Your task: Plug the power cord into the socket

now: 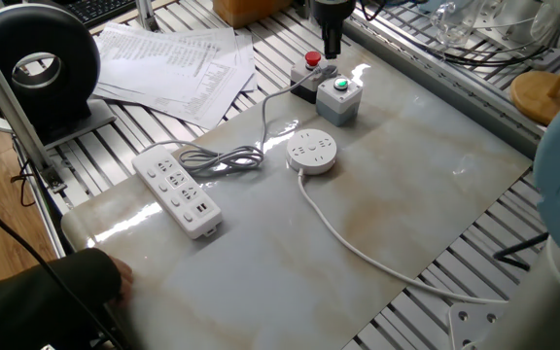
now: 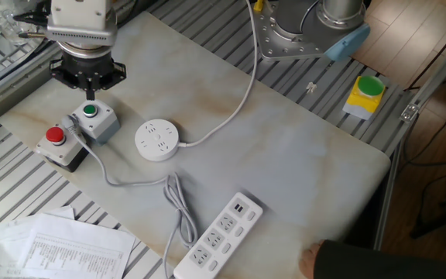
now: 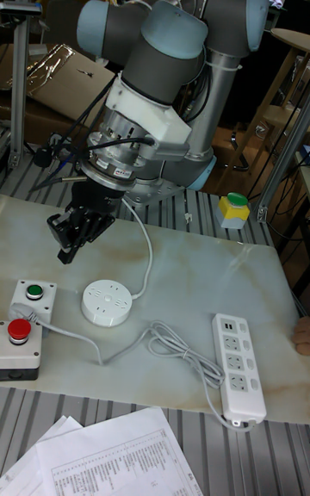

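Note:
The power cord (image 1: 224,160) is a thin grey cable looped beside the long white power strip (image 1: 177,190). It runs up to a small pale plug (image 1: 323,71) lying by the two button boxes. The same cord (image 2: 175,192) and plug (image 2: 73,122) also show in the other fixed view. The socket (image 1: 312,151) is a round white puck on the marble, also seen as socket (image 2: 157,140) and socket (image 3: 107,301). My gripper (image 1: 332,45) hangs above the button boxes, behind the plug. The gripper (image 2: 90,87) (image 3: 66,252) has its fingertips together and holds nothing.
A grey box with a green button (image 1: 339,96) and a black box with a red button (image 1: 310,70) stand under the gripper. The socket's thick white cable (image 1: 358,248) trails to the table edge. Papers (image 1: 173,58) lie at the back left. A person's hand (image 2: 320,260) rests at the edge.

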Action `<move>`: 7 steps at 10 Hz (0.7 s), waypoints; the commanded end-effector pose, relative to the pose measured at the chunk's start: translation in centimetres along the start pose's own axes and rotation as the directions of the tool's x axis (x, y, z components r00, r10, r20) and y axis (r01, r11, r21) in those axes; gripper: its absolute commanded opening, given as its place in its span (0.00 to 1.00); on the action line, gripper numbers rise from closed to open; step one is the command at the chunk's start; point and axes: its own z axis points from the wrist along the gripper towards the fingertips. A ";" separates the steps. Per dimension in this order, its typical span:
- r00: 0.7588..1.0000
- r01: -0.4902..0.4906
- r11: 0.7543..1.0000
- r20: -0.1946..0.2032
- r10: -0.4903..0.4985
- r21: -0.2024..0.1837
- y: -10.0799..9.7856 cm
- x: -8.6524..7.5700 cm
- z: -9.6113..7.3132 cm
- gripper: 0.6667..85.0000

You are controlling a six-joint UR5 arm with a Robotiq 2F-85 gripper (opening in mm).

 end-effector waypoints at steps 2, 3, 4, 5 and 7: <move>0.980 0.195 0.980 -0.048 -0.194 0.024 -4.4 0.5 2.6 0.64; 0.981 0.195 0.981 -0.025 -0.194 0.008 -4.2 -0.5 3.2 0.64; 0.980 0.199 0.980 -0.027 -0.199 0.006 -4.6 -0.7 3.7 0.64; 0.980 0.200 0.980 -0.024 -0.200 -0.006 -4.8 -0.9 4.2 0.65; 0.979 0.201 0.979 -0.018 -0.202 -0.016 -5.4 -1.2 5.5 0.65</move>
